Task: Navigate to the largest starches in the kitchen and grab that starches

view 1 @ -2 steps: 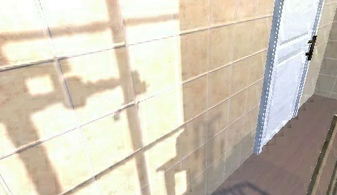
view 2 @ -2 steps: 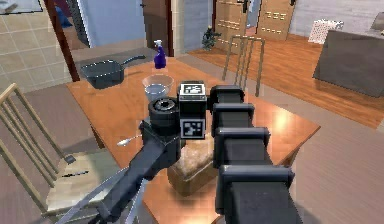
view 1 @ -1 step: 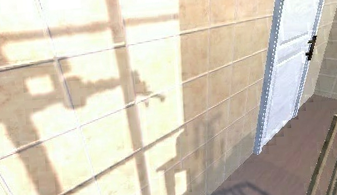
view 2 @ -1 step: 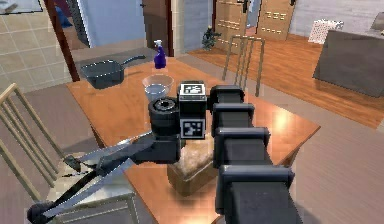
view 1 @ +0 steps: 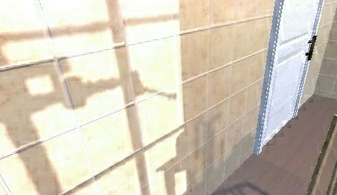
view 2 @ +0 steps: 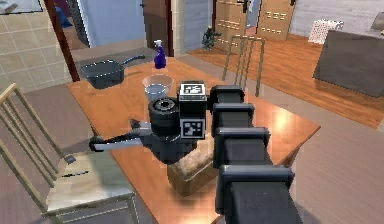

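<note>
Gripper [view 2: 100,142] at the desk's [view 2: 115,100] near-left edge; tan loaf-like block [view 2: 192,166] lies right of the fingertips.

Arm side view, left to right: chair [view 2: 40,150] drawn up to the desk's left edge; dark pan [view 2: 100,70] at its far-left corner; fingers pointing left across the left edge; blue bottle [view 2: 158,55] and glass bowl [view 2: 157,85] toward the far edge. The block, probably the starch, sits on the desk at the near edge, under the gripper's body and just beside the arm [view 2: 240,150]. Cannot tell whether the gripper touches it or holds anything. Block's long axis unreadable. Judgement: fingertips overshoot leftward, so the grasp needs them shifted right and lower.
</note>
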Available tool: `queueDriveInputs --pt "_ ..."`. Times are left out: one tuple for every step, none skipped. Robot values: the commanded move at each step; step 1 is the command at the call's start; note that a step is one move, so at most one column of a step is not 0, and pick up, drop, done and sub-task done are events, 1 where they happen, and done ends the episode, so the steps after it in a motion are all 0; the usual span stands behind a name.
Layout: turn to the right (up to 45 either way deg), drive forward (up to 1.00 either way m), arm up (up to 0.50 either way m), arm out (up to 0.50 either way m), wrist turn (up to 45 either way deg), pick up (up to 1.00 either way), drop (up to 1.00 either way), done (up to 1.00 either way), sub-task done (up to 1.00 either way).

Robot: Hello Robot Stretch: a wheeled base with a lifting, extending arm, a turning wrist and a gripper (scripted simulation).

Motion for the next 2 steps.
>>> queueDriveInputs --pt "0.0 0.00 0.00 0.00 45.0 0.00 0.00 0.00 0.00" --pt "0.0 0.00 -0.26 0.00 0.0 0.00 0.00 0.00 0.00"
